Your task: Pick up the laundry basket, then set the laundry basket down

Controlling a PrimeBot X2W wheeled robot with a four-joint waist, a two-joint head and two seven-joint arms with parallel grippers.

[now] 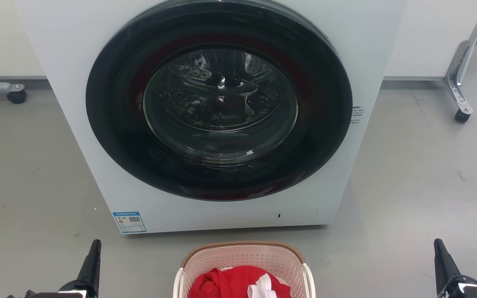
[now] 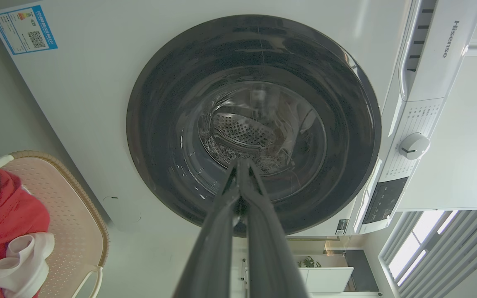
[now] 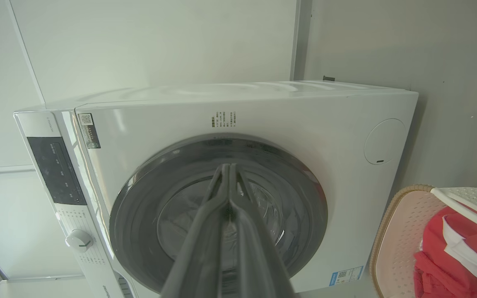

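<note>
Jaws closed, both arms; washer point(image 2: 97, 103) reads Hisense, blue QR label point(image 2: 23, 29).

The white front-loading washing machine point(image 1: 77, 82) has a smooth, faintly glossy painted shell. Its round dark door ring point(image 1: 110, 124) is high-gloss plastic around a clear glass bowl point(image 1: 220, 103), with a shiny perforated metal drum point(image 2: 242, 132) behind. At 6 o'clock in the head view, the cream perforated plastic laundry basket point(image 1: 242, 258) looks matt with a woven-textured brown rim, and holds soft red cloth point(image 1: 218, 285) and white cloth point(image 1: 263, 287). The grey floor point(image 1: 408, 186) is smooth, matt and lightly scuffed. The dark left end effector point(image 2: 240, 163) and right end effector point(image 3: 227, 166) look matt
</note>
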